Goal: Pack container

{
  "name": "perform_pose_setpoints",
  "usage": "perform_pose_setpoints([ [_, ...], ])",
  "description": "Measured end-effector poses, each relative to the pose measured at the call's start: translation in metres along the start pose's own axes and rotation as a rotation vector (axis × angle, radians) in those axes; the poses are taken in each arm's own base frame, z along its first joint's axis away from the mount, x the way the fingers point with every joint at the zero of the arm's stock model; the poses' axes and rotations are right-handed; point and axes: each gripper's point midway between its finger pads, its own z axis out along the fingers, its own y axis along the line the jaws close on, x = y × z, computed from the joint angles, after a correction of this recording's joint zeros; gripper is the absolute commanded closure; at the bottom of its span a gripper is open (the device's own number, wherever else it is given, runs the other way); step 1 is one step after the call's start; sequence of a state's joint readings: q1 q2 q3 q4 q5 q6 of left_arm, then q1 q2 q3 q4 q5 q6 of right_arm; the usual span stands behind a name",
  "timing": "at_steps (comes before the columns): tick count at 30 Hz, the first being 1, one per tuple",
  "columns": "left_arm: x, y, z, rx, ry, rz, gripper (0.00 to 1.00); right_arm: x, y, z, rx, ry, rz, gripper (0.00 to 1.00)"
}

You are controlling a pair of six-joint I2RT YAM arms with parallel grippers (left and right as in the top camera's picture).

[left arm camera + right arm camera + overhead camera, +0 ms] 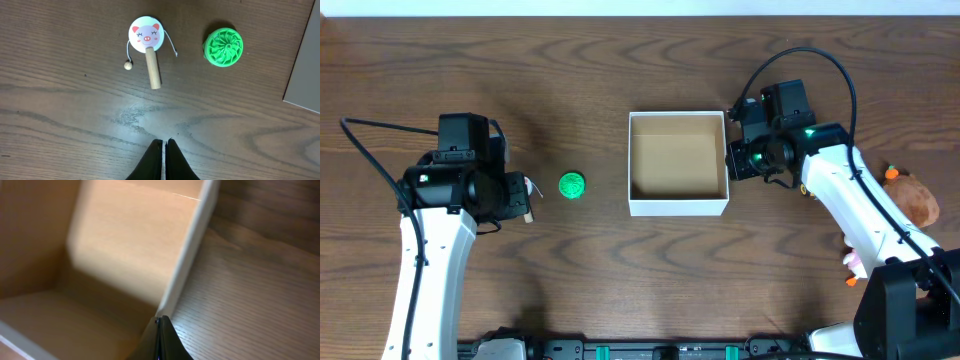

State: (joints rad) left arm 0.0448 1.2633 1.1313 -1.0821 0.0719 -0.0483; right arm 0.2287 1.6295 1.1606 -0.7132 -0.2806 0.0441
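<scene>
The container (678, 206), a square shallow box with white walls and a tan inside, sits at the table's middle with nothing in it. Its tan inside fills most of the right wrist view. My right gripper (159, 319) is shut, its tip against the rim of the box's right wall (732, 160). A green ridged round toy (571, 185) lies left of the box. A pig-face rattle drum (146, 34) on a wooden stick lies left of the green toy (223, 47). My left gripper (164, 142) is shut and empty above bare table, short of both toys.
A brown and orange plush toy (912, 197) lies at the right edge. A small pink item (853, 262) sits beside the right arm's base. The box's corner (306, 65) shows at the right edge of the left wrist view.
</scene>
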Motion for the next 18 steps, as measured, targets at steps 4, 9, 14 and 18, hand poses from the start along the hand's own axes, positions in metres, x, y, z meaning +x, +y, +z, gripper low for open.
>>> perform_pose_setpoints([
  [4, 0.0, 0.0, 0.0, 0.0, 0.0, 0.0, 0.94, -0.001, -0.014, -0.001, 0.081, -0.006, 0.043, 0.98],
  [9, 0.0, 0.0, 0.0, 0.0, 0.0, 0.0, 0.94, -0.007, -0.026, -0.002, 0.152, -0.037, 0.06, 0.96],
  [14, 0.0, 0.0, 0.0, 0.0, 0.0, 0.0, 0.94, -0.006, -0.03, 0.001, 0.181, -0.03, 0.07, 0.97],
  [18, 0.0, 0.0, 0.0, 0.0, 0.0, 0.0, 0.94, 0.001, -0.03, 0.022, 0.181, 0.021, 0.066, 0.98],
])
